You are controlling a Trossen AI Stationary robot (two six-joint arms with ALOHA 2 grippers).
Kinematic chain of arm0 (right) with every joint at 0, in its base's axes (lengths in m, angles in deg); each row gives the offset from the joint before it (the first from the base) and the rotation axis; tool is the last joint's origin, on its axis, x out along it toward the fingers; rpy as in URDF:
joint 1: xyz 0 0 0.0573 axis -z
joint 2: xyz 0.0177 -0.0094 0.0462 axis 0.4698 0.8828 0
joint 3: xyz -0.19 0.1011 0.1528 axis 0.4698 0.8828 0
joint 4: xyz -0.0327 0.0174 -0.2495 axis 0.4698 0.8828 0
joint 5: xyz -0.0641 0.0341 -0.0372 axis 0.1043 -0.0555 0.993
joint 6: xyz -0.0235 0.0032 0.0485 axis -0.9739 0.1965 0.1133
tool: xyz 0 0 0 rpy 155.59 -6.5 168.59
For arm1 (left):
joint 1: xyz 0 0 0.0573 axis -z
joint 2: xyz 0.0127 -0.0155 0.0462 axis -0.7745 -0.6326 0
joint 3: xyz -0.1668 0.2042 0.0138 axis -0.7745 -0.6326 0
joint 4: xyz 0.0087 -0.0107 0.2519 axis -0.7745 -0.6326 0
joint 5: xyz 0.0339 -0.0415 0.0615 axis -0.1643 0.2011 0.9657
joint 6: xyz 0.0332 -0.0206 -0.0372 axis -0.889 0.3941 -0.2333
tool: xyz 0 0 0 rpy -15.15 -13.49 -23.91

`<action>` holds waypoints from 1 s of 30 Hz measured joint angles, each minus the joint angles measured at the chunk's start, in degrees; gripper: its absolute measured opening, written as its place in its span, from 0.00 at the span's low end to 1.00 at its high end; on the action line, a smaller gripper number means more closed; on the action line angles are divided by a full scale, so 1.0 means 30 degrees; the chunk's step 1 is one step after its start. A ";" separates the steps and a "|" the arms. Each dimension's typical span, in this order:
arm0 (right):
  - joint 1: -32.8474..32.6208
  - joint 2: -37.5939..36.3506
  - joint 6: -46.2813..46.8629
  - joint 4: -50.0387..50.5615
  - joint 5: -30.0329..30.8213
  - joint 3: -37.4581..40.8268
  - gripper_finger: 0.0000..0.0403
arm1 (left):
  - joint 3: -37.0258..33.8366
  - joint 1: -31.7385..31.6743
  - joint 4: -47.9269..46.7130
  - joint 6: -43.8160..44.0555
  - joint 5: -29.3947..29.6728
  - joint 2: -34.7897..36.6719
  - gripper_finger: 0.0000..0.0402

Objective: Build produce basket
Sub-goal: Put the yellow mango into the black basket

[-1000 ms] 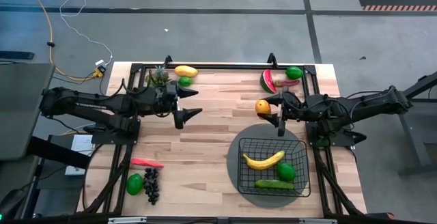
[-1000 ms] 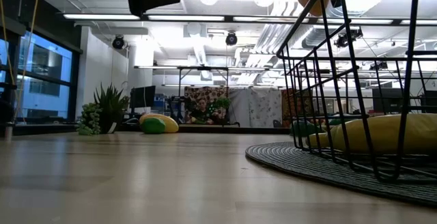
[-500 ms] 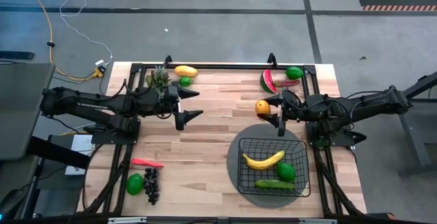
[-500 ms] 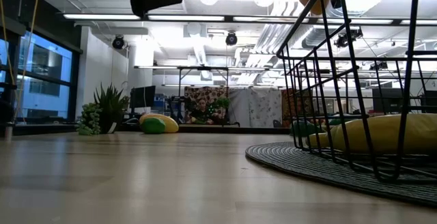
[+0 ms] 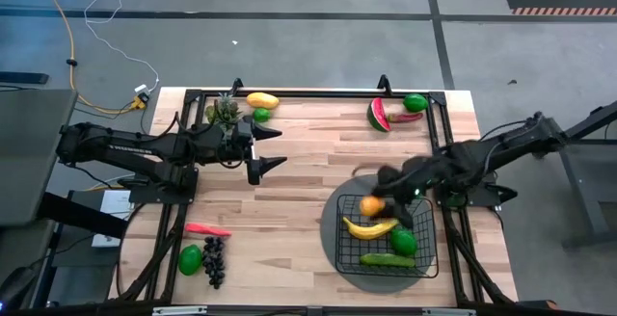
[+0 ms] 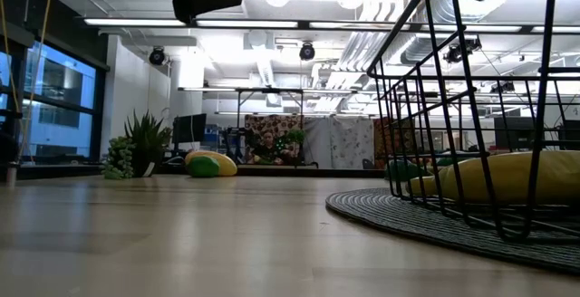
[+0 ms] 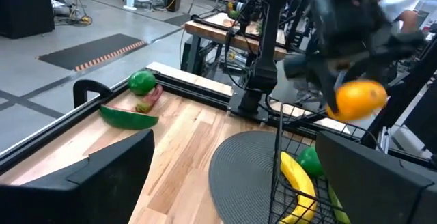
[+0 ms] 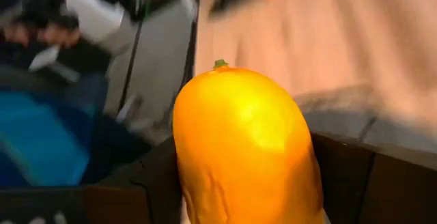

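Mango [image 8: 246, 149] between right fingers [image 8: 341, 176], above basket [image 5: 424, 258]

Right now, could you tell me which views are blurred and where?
High view: the right tool and its orange mango smear over the black wire-mesh basket. Right wrist view: mango sharp, background streaked. Left wrist view: the far arm is blurred.

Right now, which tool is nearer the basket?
Right. The right tool is over the basket rim, shut on an orange mango. The left tool hangs open, well across the table.
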 joint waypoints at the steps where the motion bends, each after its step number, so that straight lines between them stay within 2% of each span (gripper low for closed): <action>1: -0.0399 0.0382 0.0641 0.0101 -0.0386 0.0073 0.59 | 0.0000 0.0000 0.0007 0.0003 0.0004 0.0000 0.99; 5: -0.2021 0.1924 0.2662 0.0026 -0.0660 0.0552 0.59 | 0.0000 0.0000 -0.0051 0.0000 0.0029 0.0000 0.99; 8: -0.2877 0.2989 0.4061 -0.0305 0.0120 0.0694 0.59 | 0.0000 0.0000 -0.0073 0.0000 0.0027 0.0000 0.99; 14: -0.3437 0.4936 0.8390 -0.1095 0.2755 0.0701 0.59 | 0.0000 0.0000 -0.0095 0.0000 0.0029 0.0000 0.99; 20: -0.3516 0.7026 1.3958 -0.1640 0.3492 0.0701 0.59 | 0.0000 0.0000 -0.0147 0.0000 0.0022 0.0000 0.99; 23: -0.3516 0.8081 1.5090 -0.1939 0.3492 0.0701 0.61 | 0.0000 0.0000 -0.0153 -0.0003 0.0022 0.0000 0.99; 30: -0.3516 0.9683 1.5208 -0.2351 0.3492 0.0708 0.65 | 0.0000 -0.0015 -0.0168 -0.0007 0.0022 0.0000 0.99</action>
